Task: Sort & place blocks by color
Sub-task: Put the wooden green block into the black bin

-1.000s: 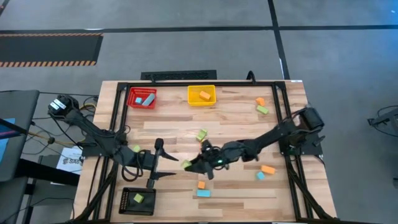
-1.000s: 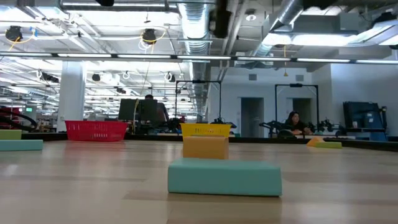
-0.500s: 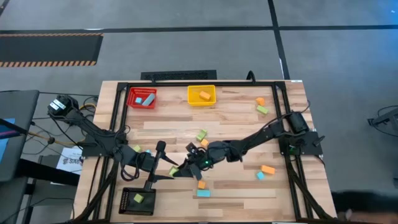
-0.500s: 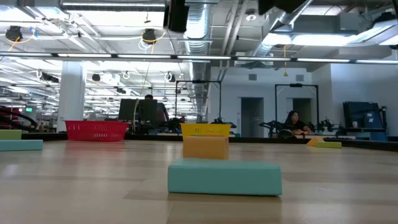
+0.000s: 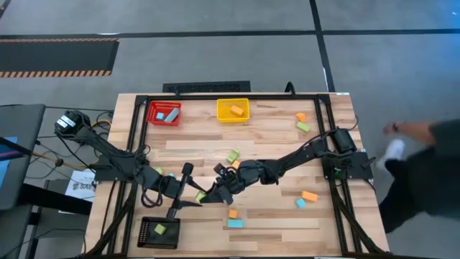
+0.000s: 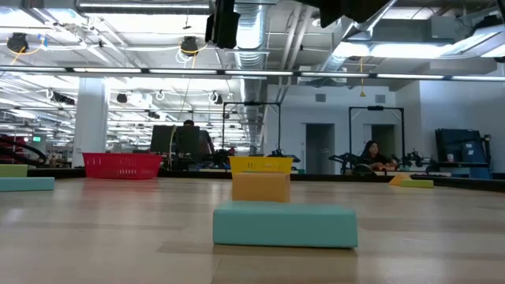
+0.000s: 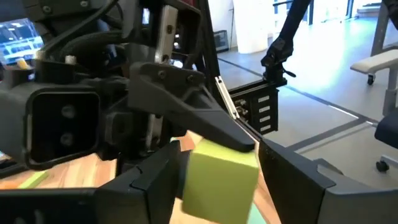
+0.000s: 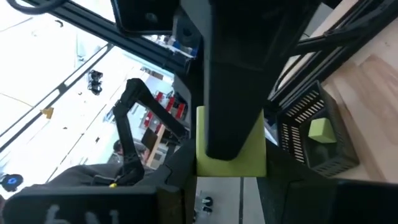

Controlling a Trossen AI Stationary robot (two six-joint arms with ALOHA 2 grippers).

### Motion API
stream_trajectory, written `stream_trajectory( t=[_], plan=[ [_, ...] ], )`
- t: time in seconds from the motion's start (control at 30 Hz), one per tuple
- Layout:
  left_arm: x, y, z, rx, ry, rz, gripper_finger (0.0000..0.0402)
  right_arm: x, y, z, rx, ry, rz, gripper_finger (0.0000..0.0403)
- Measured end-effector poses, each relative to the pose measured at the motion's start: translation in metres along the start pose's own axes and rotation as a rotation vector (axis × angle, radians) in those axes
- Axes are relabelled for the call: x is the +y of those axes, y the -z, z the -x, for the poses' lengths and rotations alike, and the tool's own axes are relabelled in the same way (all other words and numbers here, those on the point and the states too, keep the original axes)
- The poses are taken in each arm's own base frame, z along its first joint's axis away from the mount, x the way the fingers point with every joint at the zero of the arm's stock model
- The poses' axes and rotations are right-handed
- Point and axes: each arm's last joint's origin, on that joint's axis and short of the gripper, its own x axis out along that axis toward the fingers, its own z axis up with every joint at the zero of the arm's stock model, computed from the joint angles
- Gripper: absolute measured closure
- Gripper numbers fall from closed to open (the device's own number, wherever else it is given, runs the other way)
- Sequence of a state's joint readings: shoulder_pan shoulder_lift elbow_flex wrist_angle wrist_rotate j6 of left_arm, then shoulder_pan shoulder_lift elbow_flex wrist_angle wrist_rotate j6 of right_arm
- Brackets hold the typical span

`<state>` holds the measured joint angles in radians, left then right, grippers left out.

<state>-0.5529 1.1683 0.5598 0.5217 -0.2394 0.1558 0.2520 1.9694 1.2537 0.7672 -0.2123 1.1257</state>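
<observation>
Just below the middle of the table, toward 7 o'clock, the two arms meet nose to nose, and it looks to me like a hand-over. The right gripper (image 5: 213, 196), reaching in from the 3 o'clock side, is clenched on a light green block (image 7: 221, 180) and holds it clear of the wood. The left gripper (image 5: 191, 193) faces it from the 9 o'clock side with the block right at its mouth. Whether the left one has taken hold yet I cannot tell. The reason for passing it seems plain enough: the black bin (image 5: 147, 241) sits in the 7 o'clock corner, on the left arm's side, with a green block (image 5: 159, 229) already in it, and the right arm is stretched nearly straight to get this far. The red tray (image 5: 152, 108) at 11 o'clock holds light blue pieces and the yellow tray (image 5: 220, 114) at 12 o'clock an orange one, so each colour has its home. Plenty is left to sort: a green and orange pair near the centre, more at 1 o'clock, an orange and a blue at 4 o'clock, and an orange cube (image 5: 232, 214) behind a blue bar (image 5: 235, 224) at 6 o'clock. A person (image 5: 424, 173) stands off the table at 3 o'clock.
</observation>
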Motion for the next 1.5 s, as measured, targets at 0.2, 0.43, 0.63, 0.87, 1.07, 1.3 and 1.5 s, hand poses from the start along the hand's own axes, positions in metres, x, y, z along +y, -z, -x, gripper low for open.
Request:
stream_trajectory(
  t=[0.2,0.43,0.63,0.87,1.07,1.3,1.5],
  plan=[
    [0.000,0.000,0.000,-0.004,0.019,-0.003,0.0247,0.002,-0.001,0.000,-0.005,-0.022,0.001,0.0275],
    [0.002,0.000,-0.001,-0.005,0.052,-0.039,0.0297,0.002,0.000,0.000,0.014,-0.032,-0.013,0.0257],
    [0.004,-0.002,0.004,0.022,0.047,-0.003,0.0297,-0.001,-0.009,0.002,-0.007,-0.029,0.025,0.0188],
    [0.008,-0.026,0.027,0.282,0.065,0.053,0.0297,-0.010,-0.029,0.008,-0.054,-0.006,0.066,0.0140],
    [-0.012,-0.029,0.049,0.570,0.160,0.393,0.0297,-0.017,-0.041,0.012,-0.077,0.019,0.122,0.0139],
    [-0.062,-0.002,0.074,0.815,0.216,0.623,0.0297,-0.021,-0.044,0.014,-0.026,0.017,0.158,0.0138],
    [-0.097,0.016,0.065,0.838,0.156,0.643,0.0297,-0.031,-0.048,0.017,0.025,0.078,0.164,0.0138]
  ],
)
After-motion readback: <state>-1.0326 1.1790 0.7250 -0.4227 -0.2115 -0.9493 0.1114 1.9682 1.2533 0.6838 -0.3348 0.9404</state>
